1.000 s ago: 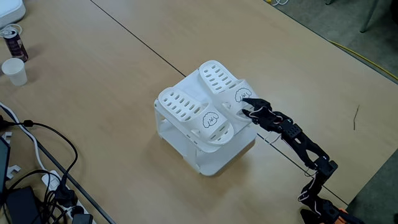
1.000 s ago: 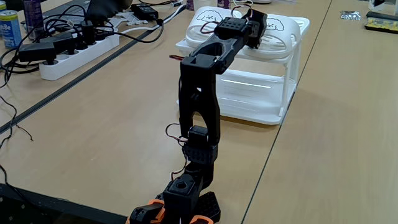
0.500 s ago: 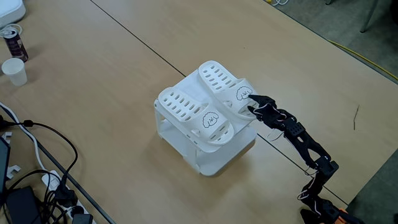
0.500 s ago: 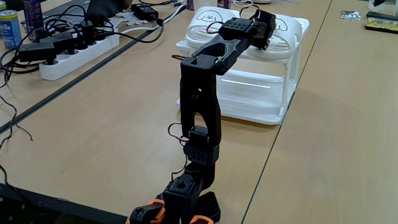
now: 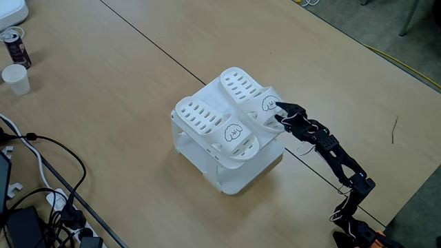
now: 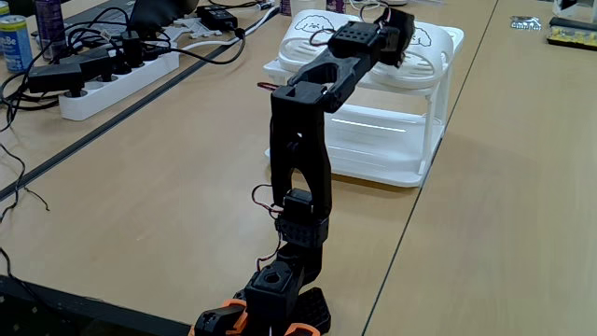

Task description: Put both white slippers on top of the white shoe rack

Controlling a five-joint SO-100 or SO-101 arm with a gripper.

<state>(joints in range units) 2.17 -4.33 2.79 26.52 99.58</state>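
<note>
Both white slippers lie side by side on the flat top of the white shoe rack (image 5: 241,176), toes pointing toward the arm. One slipper (image 5: 213,127) is on the left and the other (image 5: 249,98) is on the right in a fixed view. My black gripper (image 5: 279,113) hovers at the right slipper's strap end with its fingers slightly apart, holding nothing. From behind the arm, the gripper (image 6: 399,22) is raised over the rack (image 6: 392,140), between the left slipper (image 6: 312,26) and the right slipper (image 6: 427,37).
A drink can (image 5: 14,45) and a white cup (image 5: 15,78) stand at the far left. Cables and a power strip (image 6: 112,79) crowd the left side, beside a blue can (image 6: 13,42). The arm's base (image 6: 275,299) sits at the table's near edge.
The gripper has drawn back a little from the right slipper's strap and lifted slightly. Both slippers stay where they were on the rack.
</note>
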